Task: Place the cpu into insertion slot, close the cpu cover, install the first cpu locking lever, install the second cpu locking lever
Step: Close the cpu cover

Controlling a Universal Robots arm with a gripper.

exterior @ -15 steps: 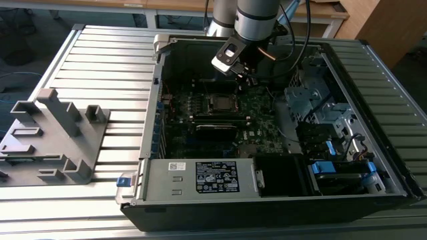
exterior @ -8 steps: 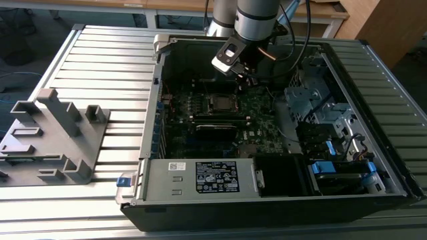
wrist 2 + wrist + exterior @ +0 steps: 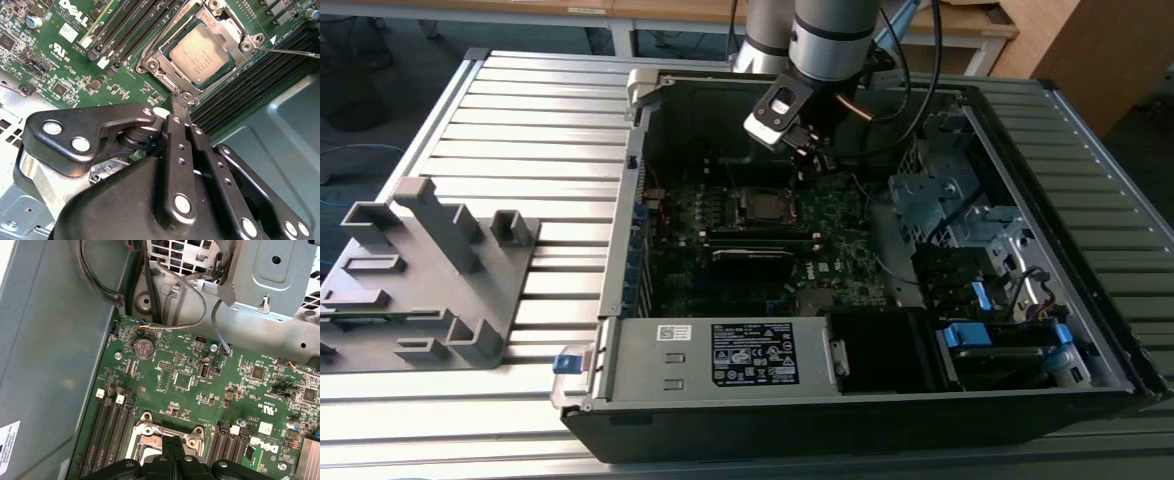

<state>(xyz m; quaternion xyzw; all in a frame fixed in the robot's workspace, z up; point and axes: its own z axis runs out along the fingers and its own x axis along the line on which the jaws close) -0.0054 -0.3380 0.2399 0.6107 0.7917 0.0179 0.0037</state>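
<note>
The cpu [image 3: 200, 54], a dull silver square, lies flat in the insertion slot [image 3: 761, 205] on the green motherboard. The cpu cover [image 3: 243, 36], a silvery frame, lies down around it. A thin metal locking lever [image 3: 290, 51] runs out from one corner of the socket. My gripper [image 3: 182, 107] is shut, with its black fingers [image 3: 175, 135] pressed together and nothing seen between them. Its tip stands just outside the socket's edge, by the cover's small tongue [image 3: 173, 86]. In the first wrist view the gripper [image 3: 172, 441] overlaps the socket rim [image 3: 150, 432]. In the exterior view the gripper [image 3: 811, 155] hangs just beyond the socket.
The open computer case [image 3: 640, 200] walls in the motherboard. A grey power-supply box [image 3: 720, 355] lies at the front and a metal drive cage [image 3: 947, 195] with cables stands on the exterior view's right. Memory slots [image 3: 135, 30] flank the socket. A grey fixture [image 3: 427, 270] sits outside on the slatted table.
</note>
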